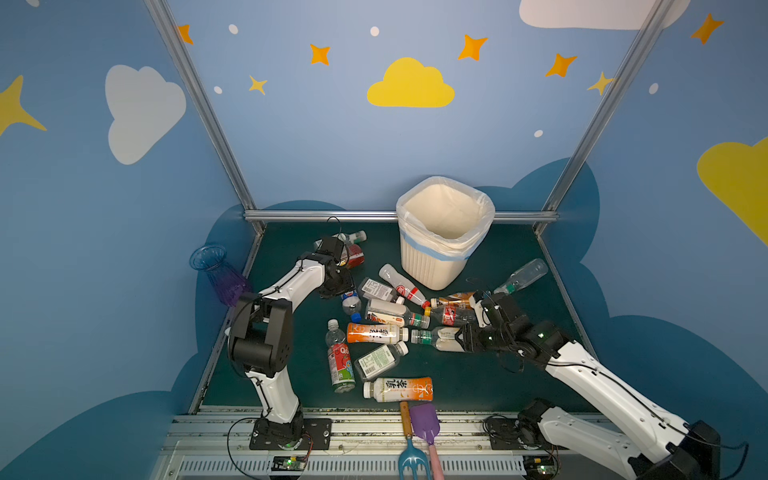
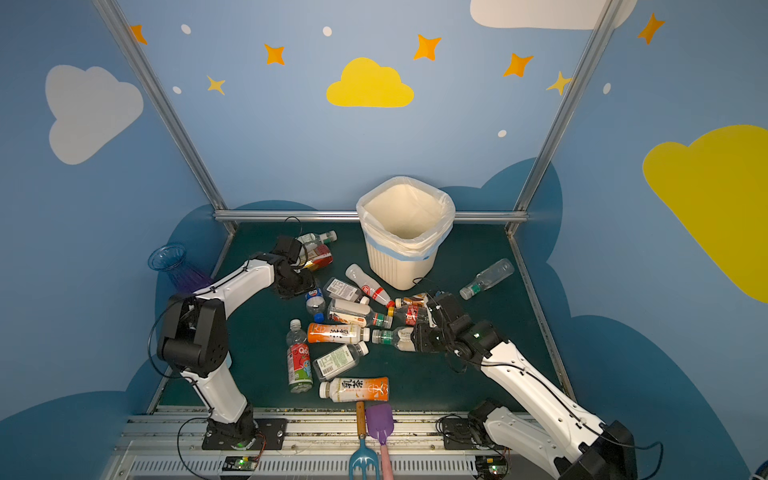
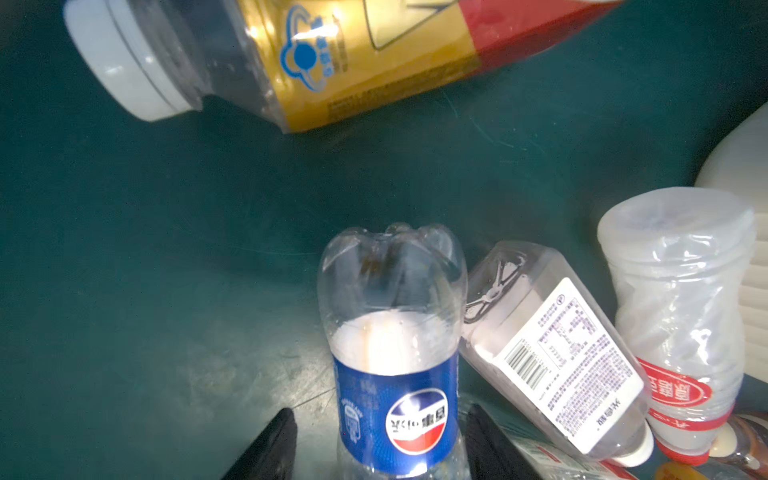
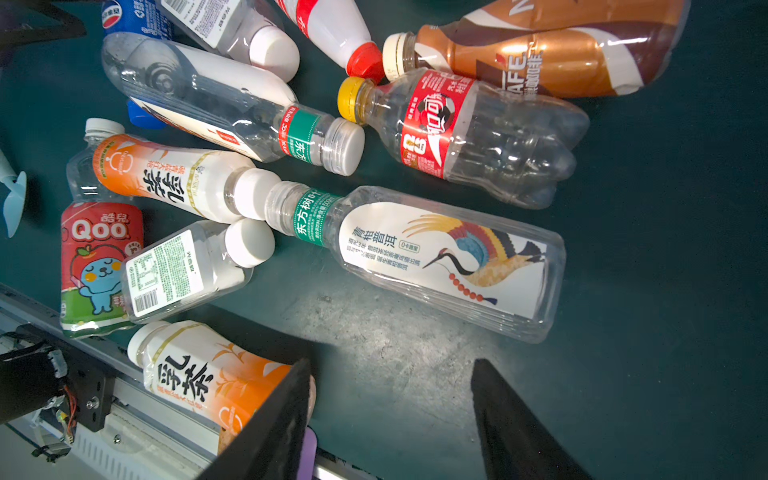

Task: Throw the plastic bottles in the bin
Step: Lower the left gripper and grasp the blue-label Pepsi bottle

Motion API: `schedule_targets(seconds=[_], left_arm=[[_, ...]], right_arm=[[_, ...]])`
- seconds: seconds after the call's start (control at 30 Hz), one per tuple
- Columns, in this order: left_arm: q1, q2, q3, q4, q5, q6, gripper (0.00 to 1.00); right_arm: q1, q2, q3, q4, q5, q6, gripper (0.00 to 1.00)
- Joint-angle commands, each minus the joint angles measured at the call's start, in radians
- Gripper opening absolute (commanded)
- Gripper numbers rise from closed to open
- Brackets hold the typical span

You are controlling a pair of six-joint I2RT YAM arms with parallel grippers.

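Several plastic bottles lie scattered on the green mat in both top views, in front of the cream ribbed bin. My left gripper straddles a blue-label cola bottle; its jaws are open, with a gap on one side. My right gripper is open and empty, low over the mat. Just ahead of its fingertips lies a clear bottle with a crane label. A red-and-yellow bottle lies beyond the left gripper.
A blue-purple vase leans outside the left rail. A purple spade and a blue fork lie at the front edge beside an orange-label bottle. One clear bottle lies apart at the right of the bin.
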Motion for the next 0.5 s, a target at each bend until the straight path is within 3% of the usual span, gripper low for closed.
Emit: schedule_targets(seconds=[0.0, 0.47], left_arm=[[-0.006, 0.029, 0.03, -0.026, 0.0, 0.025, 0.66], [-0.03, 0.086, 0.047, -0.012, -0.014, 0.044, 0.66]], right_arm=[[0.005, -0.001, 0.011, 0.011, 0.008, -0.014, 0.64], [0.005, -0.026, -0.001, 0.013, 0.012, -0.003, 0.65]])
